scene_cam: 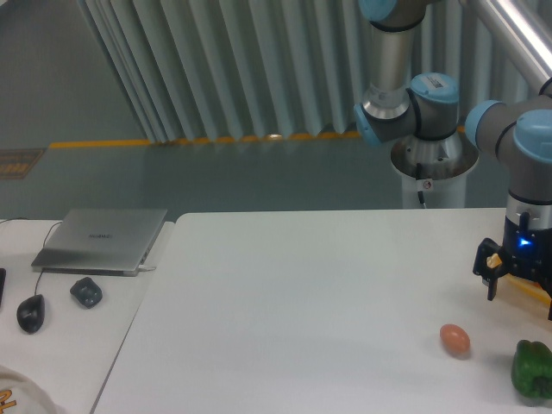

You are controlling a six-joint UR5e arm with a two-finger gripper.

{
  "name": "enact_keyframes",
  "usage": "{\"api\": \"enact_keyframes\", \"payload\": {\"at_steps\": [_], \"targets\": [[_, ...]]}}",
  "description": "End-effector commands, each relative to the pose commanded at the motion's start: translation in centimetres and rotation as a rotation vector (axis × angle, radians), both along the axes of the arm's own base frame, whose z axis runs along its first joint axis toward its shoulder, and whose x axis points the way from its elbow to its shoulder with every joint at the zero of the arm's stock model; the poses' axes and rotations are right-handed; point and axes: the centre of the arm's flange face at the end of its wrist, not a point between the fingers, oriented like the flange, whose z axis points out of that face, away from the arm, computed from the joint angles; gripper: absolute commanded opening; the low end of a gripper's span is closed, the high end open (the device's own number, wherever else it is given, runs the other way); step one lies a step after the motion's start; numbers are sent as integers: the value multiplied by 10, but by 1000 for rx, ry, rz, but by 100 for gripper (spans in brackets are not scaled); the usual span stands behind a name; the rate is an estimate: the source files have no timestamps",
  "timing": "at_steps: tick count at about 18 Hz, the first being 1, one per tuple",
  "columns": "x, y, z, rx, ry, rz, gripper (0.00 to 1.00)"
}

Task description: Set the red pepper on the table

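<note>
The red pepper is not in view. The white table fills the middle and right of the view. My gripper hangs well above the table, at the right edge of the view, partly cut off by the frame. Its two dark fingers stand apart, and no red object shows between them. A thin yellow-orange strip shows just behind the fingers; I cannot tell what it is.
A brown egg lies on the table just left of and in front of the gripper. A green bell pepper sits at the front right corner. The adjoining desk at left holds a laptop, a mouse and a small dark object.
</note>
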Motion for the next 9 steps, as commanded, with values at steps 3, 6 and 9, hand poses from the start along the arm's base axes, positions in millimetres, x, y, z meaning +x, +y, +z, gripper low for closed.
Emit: {"api": "enact_keyframes", "payload": {"at_steps": [3, 6, 9], "targets": [[-2, -4, -2, -56, 47, -185, 100], [-6, -17, -10, -251, 117, -420, 100], [-6, -22, -15, -379, 144, -583, 100]]}}
